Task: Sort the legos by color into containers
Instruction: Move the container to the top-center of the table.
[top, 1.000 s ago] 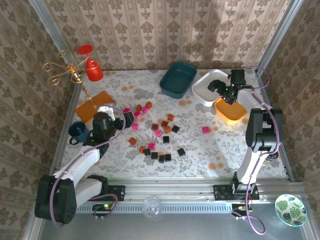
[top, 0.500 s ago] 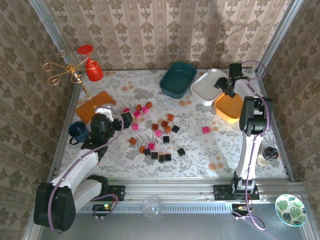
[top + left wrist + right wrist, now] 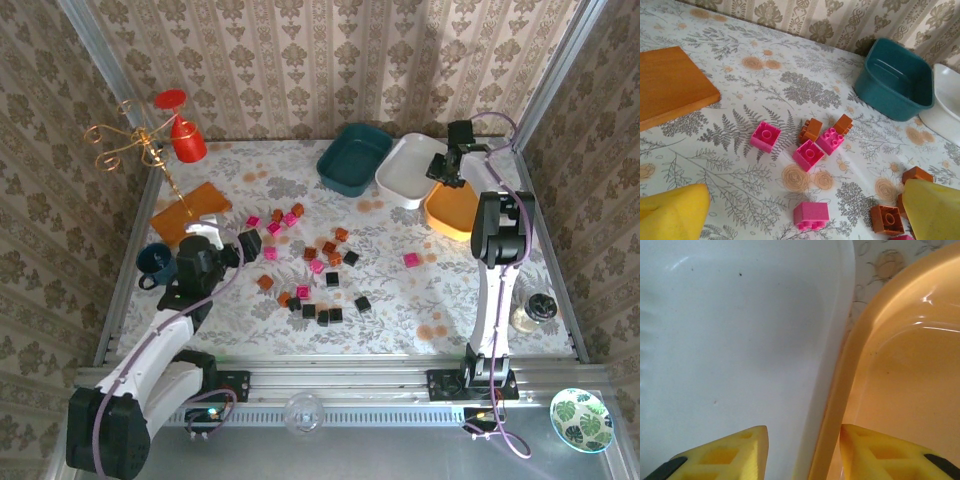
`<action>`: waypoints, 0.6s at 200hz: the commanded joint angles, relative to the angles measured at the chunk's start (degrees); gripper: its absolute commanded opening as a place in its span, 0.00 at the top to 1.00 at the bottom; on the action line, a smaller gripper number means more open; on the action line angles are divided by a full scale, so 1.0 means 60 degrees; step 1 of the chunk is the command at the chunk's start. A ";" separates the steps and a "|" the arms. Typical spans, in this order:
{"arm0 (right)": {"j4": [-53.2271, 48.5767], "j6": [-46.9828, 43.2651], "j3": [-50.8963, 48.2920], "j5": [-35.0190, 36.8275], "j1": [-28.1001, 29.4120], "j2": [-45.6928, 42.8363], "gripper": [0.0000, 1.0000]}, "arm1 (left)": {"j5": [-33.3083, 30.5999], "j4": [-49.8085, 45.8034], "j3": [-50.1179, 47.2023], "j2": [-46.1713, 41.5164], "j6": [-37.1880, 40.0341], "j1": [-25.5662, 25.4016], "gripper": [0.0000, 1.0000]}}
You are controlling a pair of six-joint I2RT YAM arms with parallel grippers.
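Left gripper (image 3: 236, 245) wide open, over near-left edge of small pink, black and orange plastic legos (image 3: 315, 265) scattered mid-table. Right gripper (image 3: 802, 435) narrow, straddling touching rims of shallow white plastic tray (image 3: 715, 340) and shallow orange plastic tray (image 3: 905, 370); grip cannot tell.

Lab test cell: wallpapered panels (image 3: 300, 60), aluminium rails (image 3: 340, 378)

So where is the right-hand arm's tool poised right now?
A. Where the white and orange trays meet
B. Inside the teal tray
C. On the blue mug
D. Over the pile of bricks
A: in the right wrist view the right tool straddles the two adjoining rims, with the white tray on one side and the orange tray on the other.
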 commanded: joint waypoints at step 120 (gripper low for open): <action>-0.2015 -0.2789 0.4306 -0.1316 0.1510 0.2263 0.61 | -0.0289 -0.0923 -0.0447 -0.0780 0.0084 -0.0081 0.00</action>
